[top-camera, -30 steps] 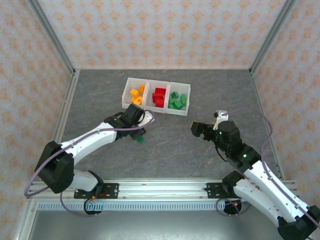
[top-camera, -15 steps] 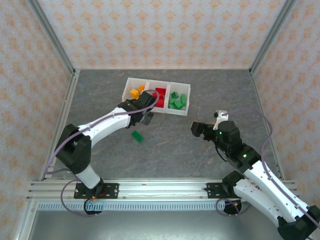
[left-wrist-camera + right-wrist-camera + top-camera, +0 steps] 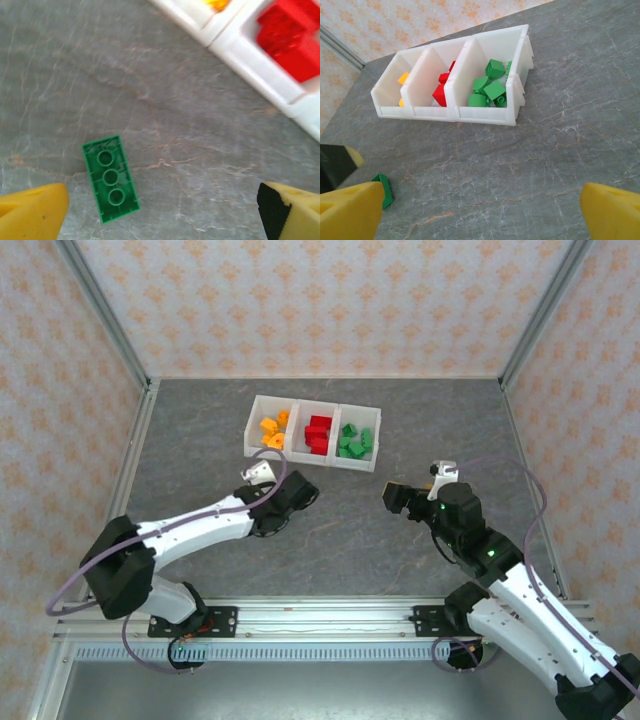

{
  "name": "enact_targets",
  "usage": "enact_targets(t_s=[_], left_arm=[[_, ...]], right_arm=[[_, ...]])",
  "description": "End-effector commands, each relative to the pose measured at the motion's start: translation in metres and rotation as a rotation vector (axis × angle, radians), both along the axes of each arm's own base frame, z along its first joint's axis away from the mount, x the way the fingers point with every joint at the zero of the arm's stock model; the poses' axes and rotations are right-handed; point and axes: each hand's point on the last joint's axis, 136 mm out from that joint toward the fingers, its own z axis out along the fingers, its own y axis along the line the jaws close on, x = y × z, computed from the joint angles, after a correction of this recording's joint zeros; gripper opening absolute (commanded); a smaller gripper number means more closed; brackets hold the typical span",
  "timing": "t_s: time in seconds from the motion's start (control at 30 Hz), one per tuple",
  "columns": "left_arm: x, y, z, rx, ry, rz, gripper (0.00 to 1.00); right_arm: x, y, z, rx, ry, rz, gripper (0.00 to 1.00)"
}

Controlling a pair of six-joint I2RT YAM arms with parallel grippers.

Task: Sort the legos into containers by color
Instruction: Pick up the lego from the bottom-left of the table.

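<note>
**Item 1. Left arm** (image 3: 200,525), white with black joints. It reaches across the grey marbled desk (image 3: 340,540) toward the centre. The left jaws stand wide and hold nothing. In the left wrist view their yellow fingertips (image 3: 32,210) sit at the 2 bottom corners.

**Item 2. Green flat plastic brick** (image 3: 111,178), rectangular, with 3 hollow underside tubes in 1 row.
- It lies flat on the desk, studs down.
- It sits below the left jaws, between the 2 fingertips and closer to the left one, touching neither.
- It is outside the tray, near the tray's front wall.
- In the right wrist view 1 end of it shows at the lower left.

**Item 3. White translucent plastic tray** (image 3: 485,116), made of 3 joined open-top bins in 1 row. It stands on the far half of the desk.
- Left bin: orange-yellow bricks (image 3: 271,430).
- Middle bin: red bricks (image 3: 318,432).
- Right bin: green bricks (image 3: 353,441), several of them, loosely heaped.

**Item 4. Right arm** (image 3: 520,590), white with black joints. Its head is near the tray's right end and apart from it. The right jaws stand wide and hold nothing. In the right wrist view their yellow fingertips (image 3: 612,212) sit at the 2 bottom corners, with bare desk between them.
</note>
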Motion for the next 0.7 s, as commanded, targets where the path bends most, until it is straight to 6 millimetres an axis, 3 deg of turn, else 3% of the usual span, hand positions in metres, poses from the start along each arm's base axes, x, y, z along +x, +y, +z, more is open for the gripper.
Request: enact_targets(t_s=[0.0,0.27,0.5,0.67], left_arm=[[-0.016,0.015,-0.028,-0.038,0.044,0.157,0.98],[-0.022,0.024,-0.055,-0.007,0.073,0.197,0.87],[-0.014,0.019,-0.071,0.01,0.088,0.166,0.75],[-0.008,0.021,-0.085,-0.009,0.107,0.158,0.6]], right_arm=[[-0.002,-0.004,0.005,0.013,-0.012,-0.018,1.0],[-0.003,-0.003,0.009,0.026,-0.027,-0.01,1.0],[-0.003,-0.003,0.009,0.026,-0.026,-0.011,1.0],[-0.004,-0.003,0.01,0.027,-0.029,-0.01,1.0]])
